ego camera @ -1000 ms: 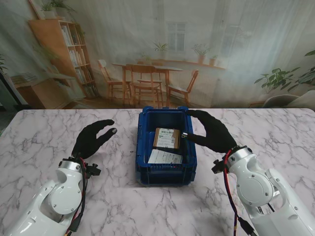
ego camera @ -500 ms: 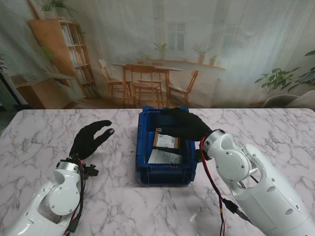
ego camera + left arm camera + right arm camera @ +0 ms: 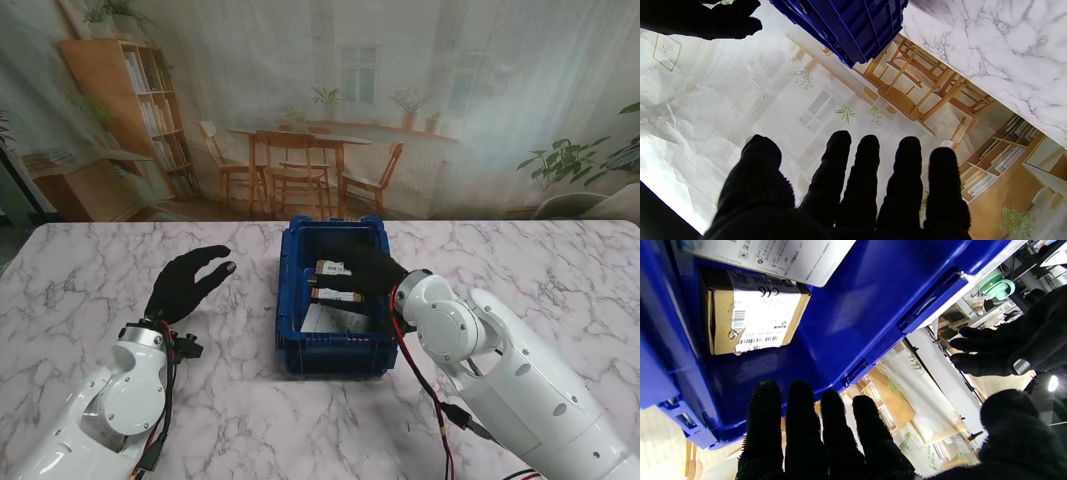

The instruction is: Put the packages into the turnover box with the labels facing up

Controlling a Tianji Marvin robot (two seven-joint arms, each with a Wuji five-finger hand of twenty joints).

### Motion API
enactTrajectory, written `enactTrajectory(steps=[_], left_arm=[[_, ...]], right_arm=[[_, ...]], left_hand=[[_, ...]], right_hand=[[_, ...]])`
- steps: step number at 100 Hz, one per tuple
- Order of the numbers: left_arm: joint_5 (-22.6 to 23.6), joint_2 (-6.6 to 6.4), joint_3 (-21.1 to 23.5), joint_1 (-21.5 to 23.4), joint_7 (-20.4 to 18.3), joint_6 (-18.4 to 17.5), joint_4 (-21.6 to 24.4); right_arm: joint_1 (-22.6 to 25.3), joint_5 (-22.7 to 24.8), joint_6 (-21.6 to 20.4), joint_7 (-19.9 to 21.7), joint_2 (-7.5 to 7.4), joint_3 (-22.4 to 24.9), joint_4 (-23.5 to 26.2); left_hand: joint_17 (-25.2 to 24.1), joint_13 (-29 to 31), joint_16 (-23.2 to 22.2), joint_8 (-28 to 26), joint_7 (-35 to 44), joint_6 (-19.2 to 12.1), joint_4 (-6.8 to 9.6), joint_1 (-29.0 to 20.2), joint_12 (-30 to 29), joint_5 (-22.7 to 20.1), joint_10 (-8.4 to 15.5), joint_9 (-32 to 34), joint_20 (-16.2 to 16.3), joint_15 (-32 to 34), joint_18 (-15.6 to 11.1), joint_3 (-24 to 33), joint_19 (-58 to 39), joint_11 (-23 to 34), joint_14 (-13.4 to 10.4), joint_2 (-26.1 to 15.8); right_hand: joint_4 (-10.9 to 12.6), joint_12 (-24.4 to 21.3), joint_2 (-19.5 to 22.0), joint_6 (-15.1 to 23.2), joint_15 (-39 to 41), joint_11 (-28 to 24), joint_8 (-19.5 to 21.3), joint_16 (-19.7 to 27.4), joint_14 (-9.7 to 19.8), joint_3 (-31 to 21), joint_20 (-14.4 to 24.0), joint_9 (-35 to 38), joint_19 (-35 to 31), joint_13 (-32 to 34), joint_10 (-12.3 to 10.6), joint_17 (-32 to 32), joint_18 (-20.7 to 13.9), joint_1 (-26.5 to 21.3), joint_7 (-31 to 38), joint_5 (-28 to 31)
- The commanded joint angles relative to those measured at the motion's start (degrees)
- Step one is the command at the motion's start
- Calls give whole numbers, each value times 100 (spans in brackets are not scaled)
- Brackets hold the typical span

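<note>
Reaching over the right wall of the blue turnover box (image 3: pixel 337 340), the right hand (image 3: pixel 368 270) sits inside the box opening, above its far half. Fingers are extended and held side by side, thumb set apart; the right wrist view shows the palm empty, nothing pinched.

Box stands at table centre on the marble table (image 3: pixel 90 280), long axis running near to far.

Contents: a brown cardboard package (image 3: pixel 333 282) lies in the far half of the box, its white label (image 3: pixel 763 318) facing up with barcodes visible in the right wrist view. In the stand view the right hand covers most of this package; only strips of it show above and below the thumb. Whether the fingers touch it, cannot tell. A second package, the flat white package (image 3: pixel 335 318), lies in the near half of the box, printed face up, just beside the brown one; the right wrist view shows its edge overlapping the brown package's label side.

Left hand (image 3: pixel 186 281) is well left of the box, raised over bare table, palm turned toward the box. Fingers are spread and slightly curled, holding nothing; the left wrist view shows all five fingers (image 3: pixel 905 180) apart with only the backdrop beyond them and a corner of the box at the frame edge.
</note>
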State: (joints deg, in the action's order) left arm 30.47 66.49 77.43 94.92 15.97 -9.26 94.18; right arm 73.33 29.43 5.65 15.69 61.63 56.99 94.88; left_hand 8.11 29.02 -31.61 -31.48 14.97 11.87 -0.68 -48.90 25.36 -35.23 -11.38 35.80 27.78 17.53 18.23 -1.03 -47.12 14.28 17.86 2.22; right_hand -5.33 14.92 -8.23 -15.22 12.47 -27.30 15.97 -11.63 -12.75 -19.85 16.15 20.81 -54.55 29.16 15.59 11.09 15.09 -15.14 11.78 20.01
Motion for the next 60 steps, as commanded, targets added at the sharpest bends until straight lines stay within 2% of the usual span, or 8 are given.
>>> enactTrajectory(steps=[1,27,60], left_arm=[[4,1,-20,-11,-82,27,-20],[2,0,17,14,-82,7,-20],[29,5,80,61,-31,-35,-7]], right_arm=[[-66,-29,68,84,3,-83,-94],[-438,-155,399,374,-15,-489,-325],[-731,-144,581,706,-67,-731,-347]], left_hand=[[-81,59,-33,-5,23,46,26,-143,40,-187,2,117,123,56,97,-68,-16,29,-7,-242],[-88,51,-32,-2,17,45,24,-133,38,-184,-10,111,134,51,99,-73,-5,20,-9,-248],[-97,51,-32,-2,13,50,24,-136,38,-188,-10,111,144,48,101,-73,10,14,-9,-255]], right_hand=[[118,-24,216,-150,-91,84,-12,158,50,175,-110,4,-46,124,50,13,-182,129,-257,-61],[122,-118,287,-169,-483,315,75,383,26,225,-197,77,57,249,114,23,-166,185,-306,-32],[112,-148,541,-151,-424,414,257,346,-63,325,-293,101,209,179,168,15,-150,348,-64,70]])
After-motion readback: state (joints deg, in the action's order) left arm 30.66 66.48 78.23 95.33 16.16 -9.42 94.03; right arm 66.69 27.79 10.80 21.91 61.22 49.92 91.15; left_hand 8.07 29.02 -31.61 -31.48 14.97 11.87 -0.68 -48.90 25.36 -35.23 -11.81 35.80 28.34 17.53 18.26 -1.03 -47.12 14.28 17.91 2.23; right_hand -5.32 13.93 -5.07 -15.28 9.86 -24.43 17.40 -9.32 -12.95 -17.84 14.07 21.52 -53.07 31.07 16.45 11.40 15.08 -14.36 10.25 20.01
